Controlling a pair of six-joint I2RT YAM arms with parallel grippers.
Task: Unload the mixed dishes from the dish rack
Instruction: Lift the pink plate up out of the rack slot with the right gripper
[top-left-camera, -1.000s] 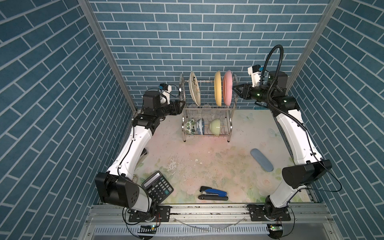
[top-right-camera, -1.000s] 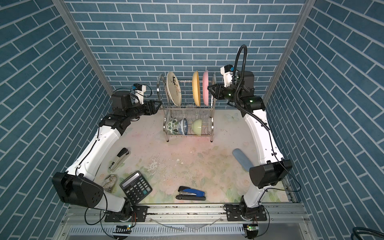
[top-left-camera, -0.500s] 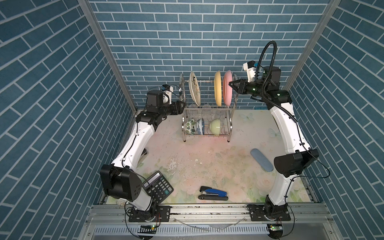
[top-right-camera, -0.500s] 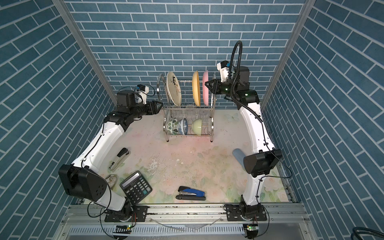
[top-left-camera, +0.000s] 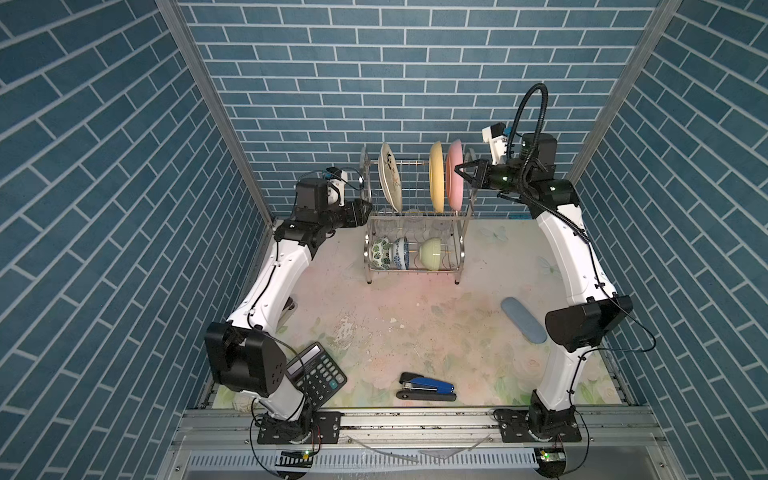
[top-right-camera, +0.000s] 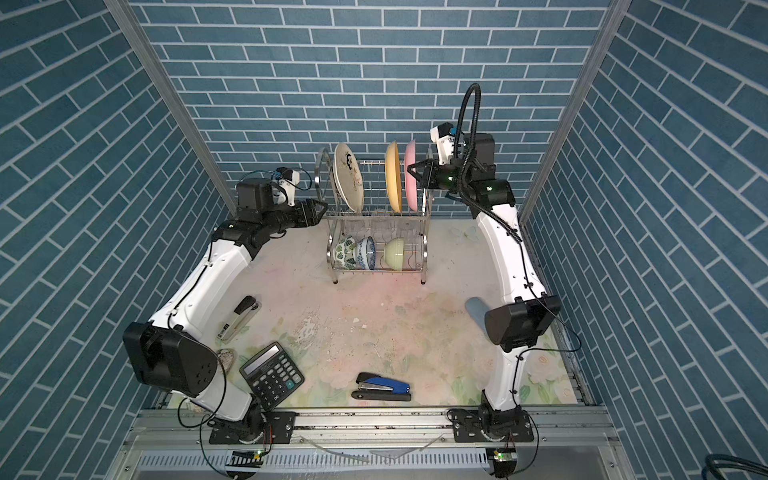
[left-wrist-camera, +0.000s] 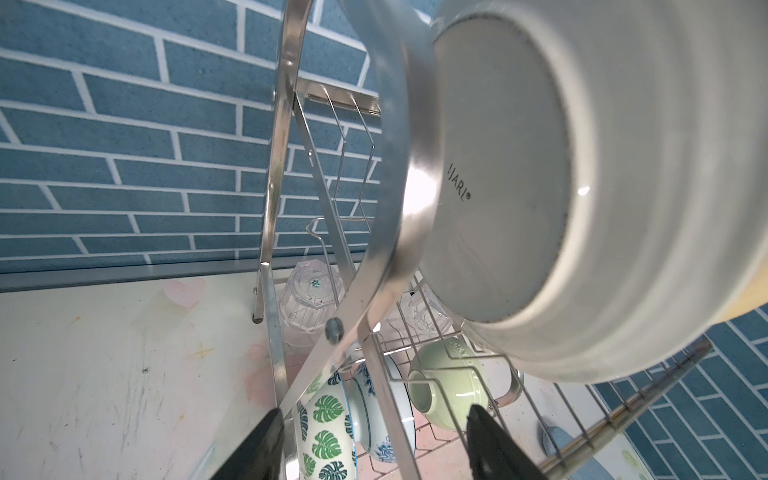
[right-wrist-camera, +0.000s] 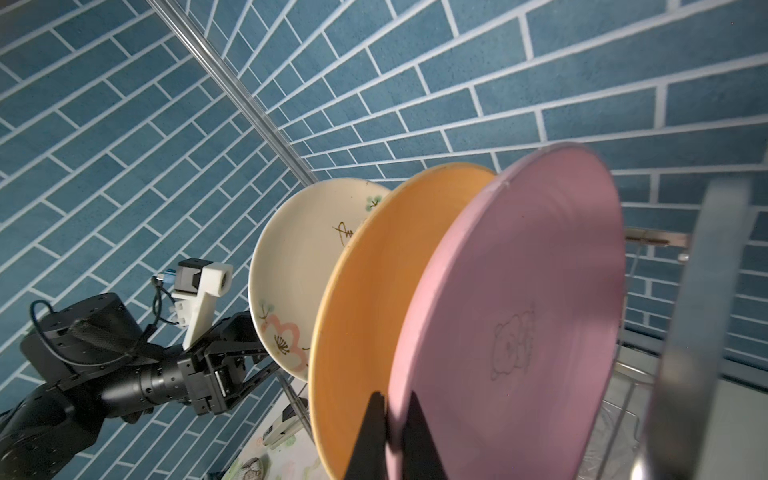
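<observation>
The dish rack (top-left-camera: 464, 232) stands at the back in both top views. Its upper tier holds cream floral (top-left-camera: 390, 176), yellow (top-left-camera: 436, 174) and pink (top-left-camera: 455, 189) plates on edge. Green-leaf (top-left-camera: 380, 253), blue-patterned (top-left-camera: 401, 254) and pale green (top-left-camera: 432, 254) bowls sit below, with clear tumblers behind. My right gripper (right-wrist-camera: 390, 415) is shut on the pink plate's (right-wrist-camera: 519, 332) rim, one finger on each face. My left gripper (left-wrist-camera: 374, 419) hangs open just outside the rack's left arched frame (left-wrist-camera: 399, 208), holding nothing, below the cream plate's back (left-wrist-camera: 519, 174).
A black calculator (top-left-camera: 316, 374) and a blue stapler (top-left-camera: 426, 386) lie near the front edge. A blue oblong object (top-left-camera: 523, 319) lies by the right arm. A silver stapler (top-right-camera: 239, 318) rests beside the left arm. Brick walls close in on three sides.
My right gripper moved left onto the pink plate and closed on its rim. The left arm edged closer to the rack's left end, its jaws still open.
</observation>
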